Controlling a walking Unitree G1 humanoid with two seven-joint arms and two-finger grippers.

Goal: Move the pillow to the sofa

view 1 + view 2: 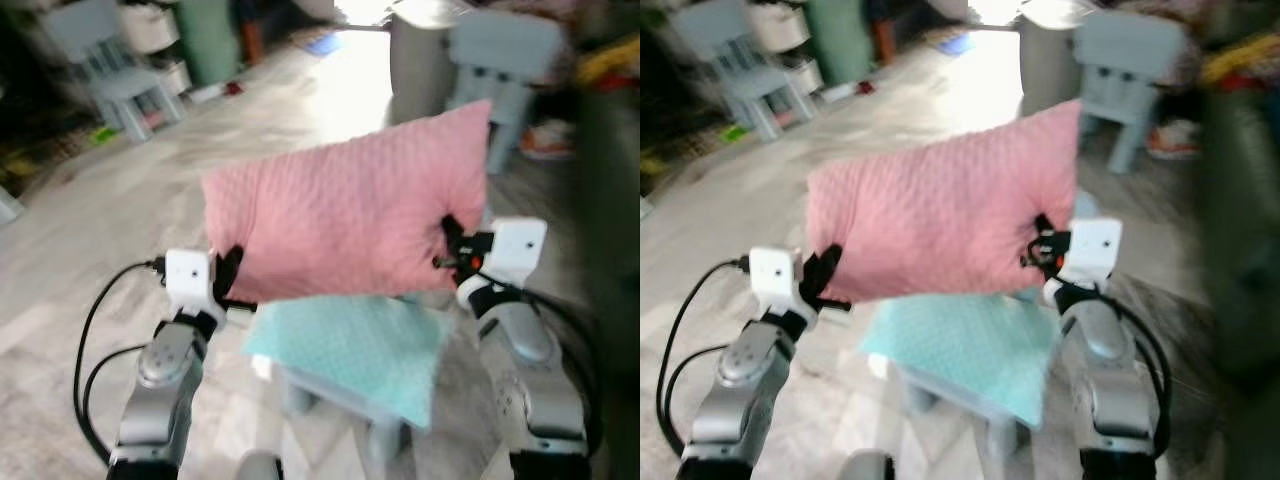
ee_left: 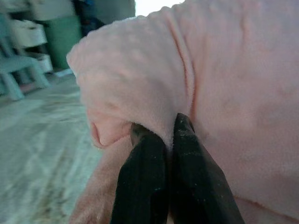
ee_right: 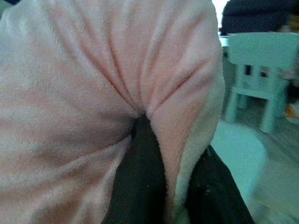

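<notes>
The left tool (image 1: 228, 272) and right tool (image 1: 450, 243) each clamp an end of the pink pillow (image 1: 350, 205), lifted above a teal cushion (image 1: 365, 350); carrying underway; next, I judge, find the sofa at the right.

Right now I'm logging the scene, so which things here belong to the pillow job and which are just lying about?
Part of the job:
- pink pillow, held up off the floor
- left tool, pinching its lower left corner
- right tool, pinching its right edge

Just lying about:
- teal pillow on a low stool
- small pale blue chairs
- green bin
</notes>
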